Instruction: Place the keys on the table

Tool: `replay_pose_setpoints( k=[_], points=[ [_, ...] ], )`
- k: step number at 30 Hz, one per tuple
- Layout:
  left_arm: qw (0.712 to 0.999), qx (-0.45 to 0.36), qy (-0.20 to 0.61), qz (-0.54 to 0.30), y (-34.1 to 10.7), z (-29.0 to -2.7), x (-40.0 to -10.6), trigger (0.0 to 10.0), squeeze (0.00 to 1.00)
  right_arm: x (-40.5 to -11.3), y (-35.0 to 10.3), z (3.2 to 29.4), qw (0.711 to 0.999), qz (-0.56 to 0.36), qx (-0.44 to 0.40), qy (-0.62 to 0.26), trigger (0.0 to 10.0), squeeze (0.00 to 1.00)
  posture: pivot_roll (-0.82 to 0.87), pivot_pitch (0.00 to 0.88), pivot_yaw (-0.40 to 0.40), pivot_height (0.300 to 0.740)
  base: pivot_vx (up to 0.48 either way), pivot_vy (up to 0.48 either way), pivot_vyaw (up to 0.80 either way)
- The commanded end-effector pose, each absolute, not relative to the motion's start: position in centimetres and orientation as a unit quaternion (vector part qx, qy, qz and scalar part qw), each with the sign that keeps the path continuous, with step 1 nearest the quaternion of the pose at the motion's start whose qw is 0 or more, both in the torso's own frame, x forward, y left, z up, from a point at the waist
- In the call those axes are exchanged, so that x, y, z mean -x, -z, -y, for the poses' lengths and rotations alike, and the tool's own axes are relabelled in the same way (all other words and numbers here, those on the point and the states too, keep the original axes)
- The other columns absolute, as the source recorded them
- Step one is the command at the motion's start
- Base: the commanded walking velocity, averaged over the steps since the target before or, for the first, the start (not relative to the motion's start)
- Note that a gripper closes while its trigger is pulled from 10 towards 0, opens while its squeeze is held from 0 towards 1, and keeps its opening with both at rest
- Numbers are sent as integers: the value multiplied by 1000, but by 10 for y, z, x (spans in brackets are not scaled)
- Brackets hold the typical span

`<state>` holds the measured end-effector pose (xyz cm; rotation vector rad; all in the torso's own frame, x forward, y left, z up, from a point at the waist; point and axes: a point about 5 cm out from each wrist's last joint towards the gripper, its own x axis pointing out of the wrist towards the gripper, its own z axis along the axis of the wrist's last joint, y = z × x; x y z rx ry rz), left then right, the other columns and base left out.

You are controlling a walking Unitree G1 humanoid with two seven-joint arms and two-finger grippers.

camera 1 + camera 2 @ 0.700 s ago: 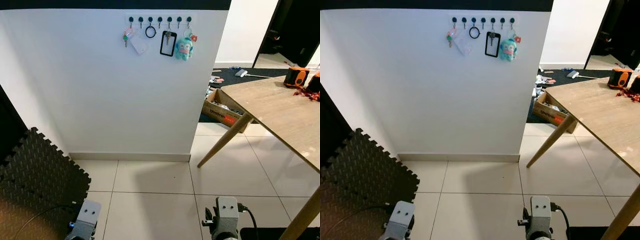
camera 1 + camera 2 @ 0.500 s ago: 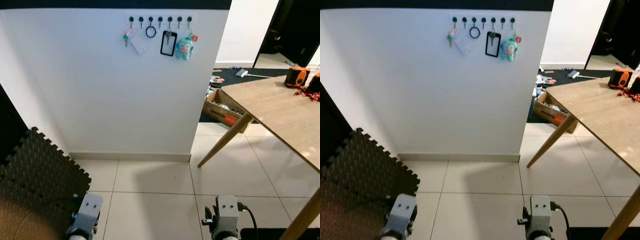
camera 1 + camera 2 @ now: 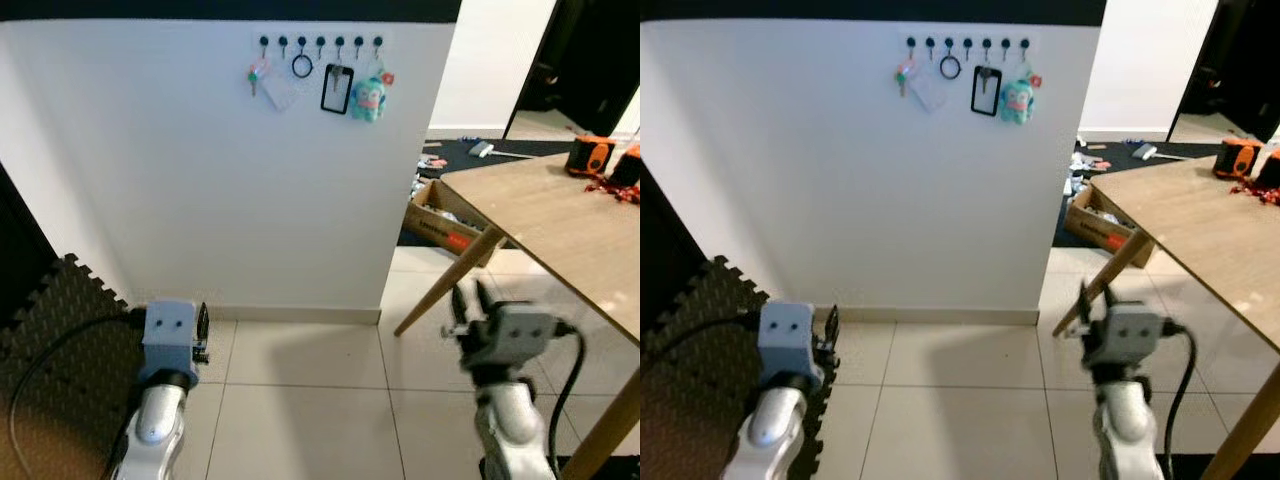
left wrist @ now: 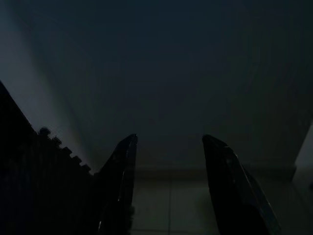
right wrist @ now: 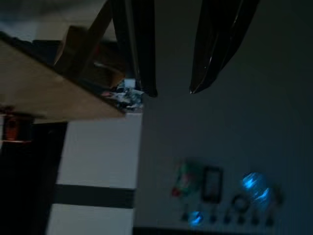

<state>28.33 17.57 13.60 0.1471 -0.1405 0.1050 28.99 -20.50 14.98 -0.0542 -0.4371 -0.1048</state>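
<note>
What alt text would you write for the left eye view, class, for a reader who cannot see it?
Keys hang with a card holder and a blue plush toy on a hook rail high on a white wall. Below, the left gripper and right gripper are raised over the tiled floor; a wooden table stands at right.
</note>
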Motion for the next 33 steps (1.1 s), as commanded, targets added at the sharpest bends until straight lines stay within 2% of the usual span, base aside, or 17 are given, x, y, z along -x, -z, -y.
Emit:
replay_pose_setpoints(
  k=[1, 6, 10, 24, 33],
  points=[
    [993, -71, -38, 86, -148, -164, -287, 10000, 0, -292, -144, 203, 979, 197, 18, 49, 10000, 0, 46, 82, -3, 740, 0, 0, 0],
    [990, -84, -14, 109, -166, -154, -290, 10000, 0, -292, -145, 185, 982, 189, 4, 19, 10000, 0, 49, 80, -6, 740, 0, 0, 0],
    [989, -85, -10, 122, -178, -148, -291, 10000, 0, -291, -151, 173, 983, 181, -11, 6, 10000, 0, 61, 77, -9, 740, 384, 0, 0],
    [989, -88, -14, 118, -185, -148, -292, 10000, 0, -293, -155, 169, 985, 171, -14, -5, 10000, 0, 69, 80, -10, 740, 480, 0, 0],
    [989, -87, -12, 115, -187, -147, -291, 10000, 0, -292, -166, 166, 982, 190, 12, -16, 10000, 0, 66, 80, -9, 740, 449, 0, 0]
  ],
)
